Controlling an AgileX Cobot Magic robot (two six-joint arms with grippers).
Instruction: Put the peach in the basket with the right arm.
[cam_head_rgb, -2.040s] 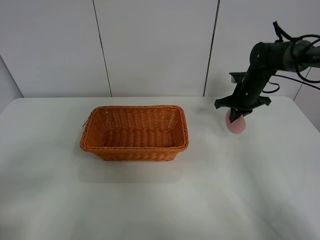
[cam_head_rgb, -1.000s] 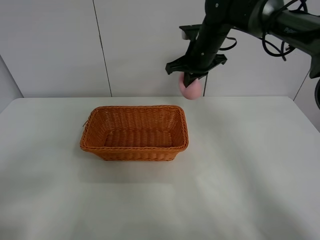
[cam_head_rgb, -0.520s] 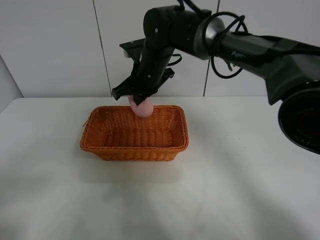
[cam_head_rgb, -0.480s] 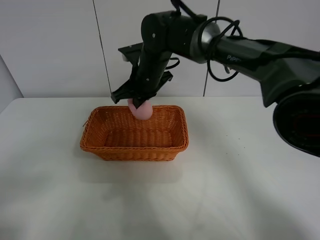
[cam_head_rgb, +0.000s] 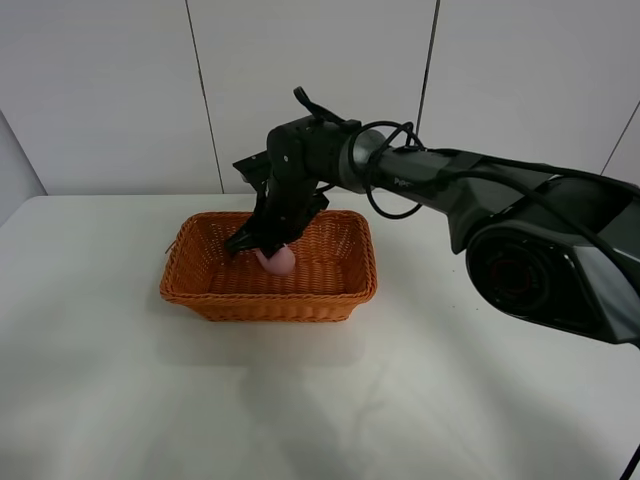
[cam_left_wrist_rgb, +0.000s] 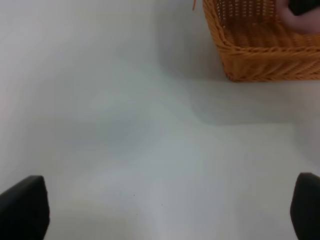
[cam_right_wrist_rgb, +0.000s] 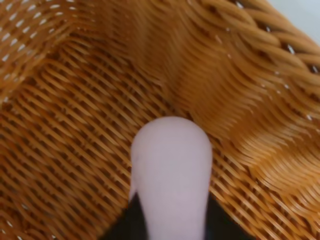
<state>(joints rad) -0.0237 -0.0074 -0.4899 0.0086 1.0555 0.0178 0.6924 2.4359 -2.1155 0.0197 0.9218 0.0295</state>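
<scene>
The orange-brown wicker basket (cam_head_rgb: 215, 285) stands left of the table's middle. My right gripper (cam_head_rgb: 272, 248) reaches down inside it, shut on the pink peach (cam_head_rgb: 278, 261), which hangs low over the woven floor. The right wrist view shows the peach (cam_right_wrist_rgb: 171, 170) between dark fingers (cam_right_wrist_rgb: 134, 220), with the basket (cam_right_wrist_rgb: 70, 115) weave close beneath; I cannot tell if they touch. In the left wrist view my left gripper (cam_left_wrist_rgb: 162, 210) is open over bare table, its fingertips (cam_left_wrist_rgb: 22, 207) wide apart, with a corner of the basket (cam_left_wrist_rgb: 260, 55) and a bit of peach (cam_left_wrist_rgb: 300, 21) beyond it.
The black right arm (cam_head_rgb: 430, 170) stretches from the right edge across the back of the white table (cam_head_rgb: 400, 380) to the basket. A white panelled wall (cam_head_rgb: 300, 80) rises behind the table.
The right arm has carried the peach from the table's right side, up and leftward over the basket, then lowered it inside.
</scene>
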